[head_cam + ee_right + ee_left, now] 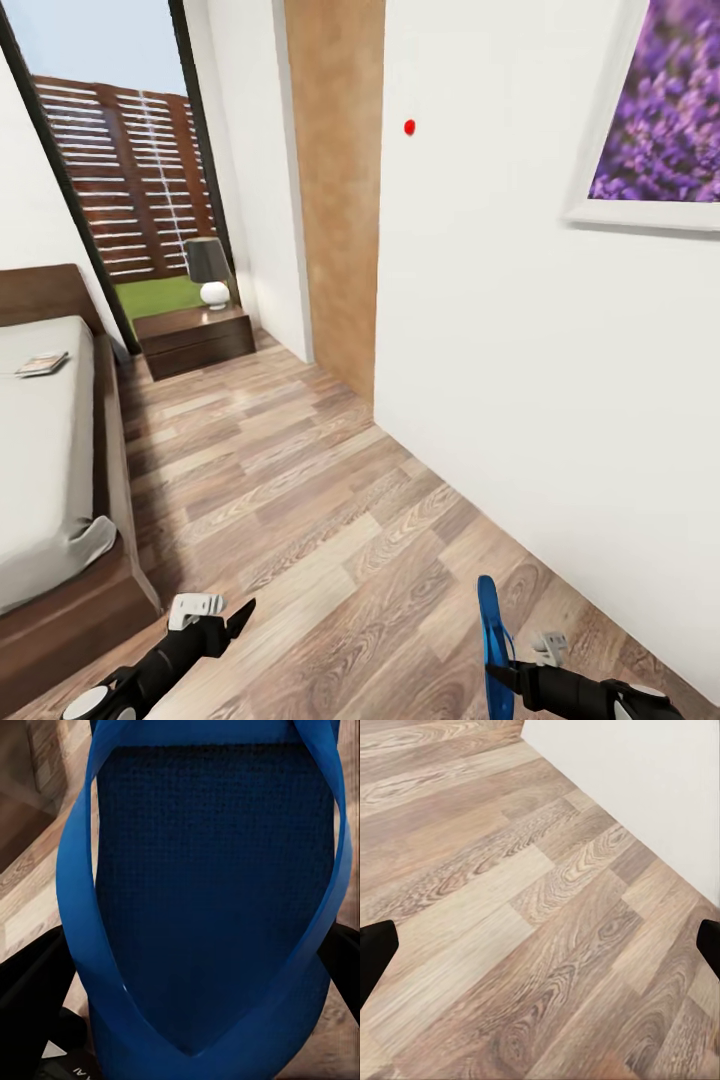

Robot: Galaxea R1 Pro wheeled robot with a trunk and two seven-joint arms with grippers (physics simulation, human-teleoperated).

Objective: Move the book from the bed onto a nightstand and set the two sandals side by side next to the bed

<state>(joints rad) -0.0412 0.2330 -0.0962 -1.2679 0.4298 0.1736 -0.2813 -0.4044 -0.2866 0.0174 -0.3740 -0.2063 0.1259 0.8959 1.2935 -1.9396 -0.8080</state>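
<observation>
Head view: one bed (45,440) with an off-white mattress and dark wooden base stands at the left; one book (42,364) lies flat on the mattress near the headboard. One nightstand (193,338) stands beside the head end of the bed, below the tall window (125,160), and carries one lamp (210,272) with a grey shade. One blue sandal (492,645) stands on edge in the right gripper (505,676), whose fingers are clamped on it low at the right. The left gripper (225,628) reaches forward low at the left, over bare wood-plank floor (300,500), close to the bed's corner, its fingers spread with nothing between them. A white wall (500,350) with one framed purple picture (665,110) and one small red dot (409,127) bounds the right side. Left wrist view: two dark fingertips (376,949) sit far apart at opposite edges, above plank floor that meets the white wall. Right wrist view: the sandal's dark textured sole (214,885) and blue strap lie close before the camera, the black fingers (30,982) pressing it from both sides.
</observation>
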